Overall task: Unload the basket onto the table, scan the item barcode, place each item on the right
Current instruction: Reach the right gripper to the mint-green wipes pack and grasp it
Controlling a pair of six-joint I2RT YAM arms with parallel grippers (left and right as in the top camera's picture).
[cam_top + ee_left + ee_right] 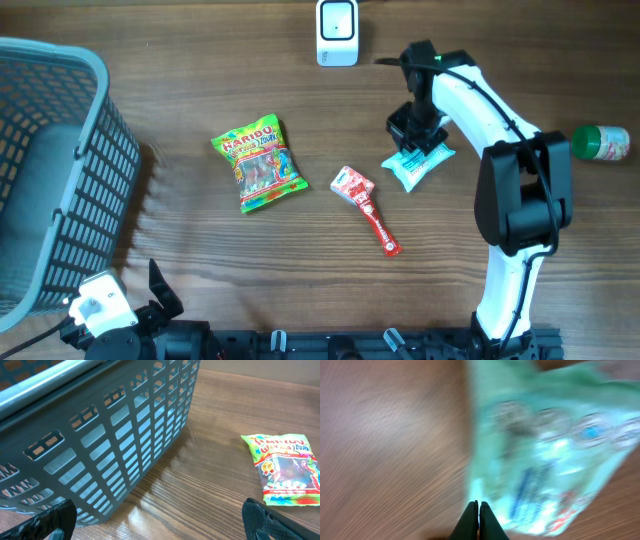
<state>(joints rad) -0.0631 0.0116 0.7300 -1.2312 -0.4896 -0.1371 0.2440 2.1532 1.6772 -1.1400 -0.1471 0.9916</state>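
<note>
A light blue-green snack packet (418, 162) lies on the wooden table at the right. My right gripper (414, 133) is just over its far edge. In the blurred right wrist view the two fingers are pressed together at the packet's (545, 455) left lower edge, but the right gripper (478, 503) is shut empty, just over the packet. The white barcode scanner (337, 32) stands at the back centre. My left gripper (160, 527) hangs wide open and empty, high over the table beside the basket. No barcode is visible.
A large grey mesh basket (60, 150) fills the left side and rises close in front of the left wrist camera (100, 435). A Haribo bag (260, 164), also (285, 470), and a red-white packet (365, 207) lie mid-table. A green-capped bottle (600, 142) lies far right.
</note>
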